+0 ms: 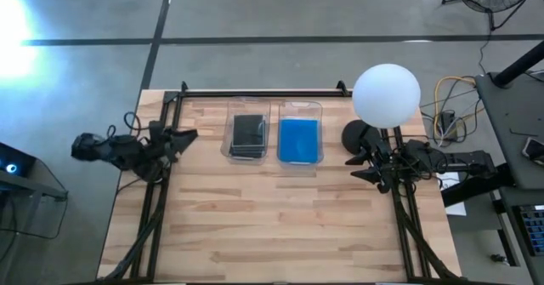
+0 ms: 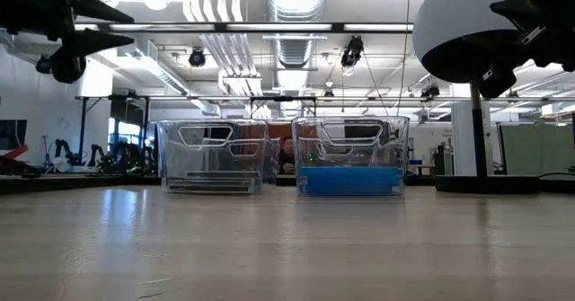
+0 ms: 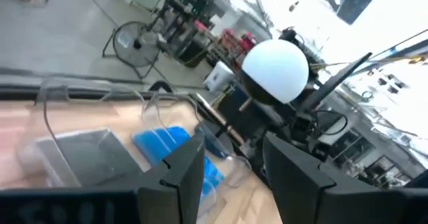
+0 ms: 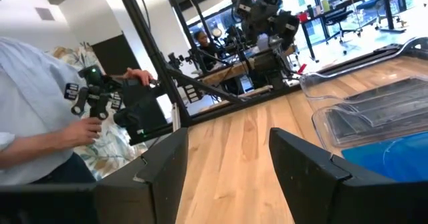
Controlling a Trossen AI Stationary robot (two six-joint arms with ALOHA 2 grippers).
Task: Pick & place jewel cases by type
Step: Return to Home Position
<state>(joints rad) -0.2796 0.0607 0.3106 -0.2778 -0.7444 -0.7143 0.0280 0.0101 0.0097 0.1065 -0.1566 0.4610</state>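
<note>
Wooden counter (image 1: 280,234): bare planks across the whole near half and out to both side edges. Toward the far edge, side by side and just apart, left bin (image 1: 249,106) and right bin (image 1: 301,108), both clear. Beside the right bin, near the counter's right edge, lamp (image 1: 386,95) with a white globe. In the left bin, black cases (image 1: 249,134) lying flat in a stack; in the right bin, blue cases (image 1: 299,139) likewise; how many in each, cannot tell. Left end effector (image 1: 185,137) raised over the left edge, well clear of the bins, fingers (image 3: 180,180) parted, holding nothing. Right end effector (image 1: 355,168) raised by the lamp's base at the right edge, fingers (image 4: 160,174) parted, empty too.
</note>
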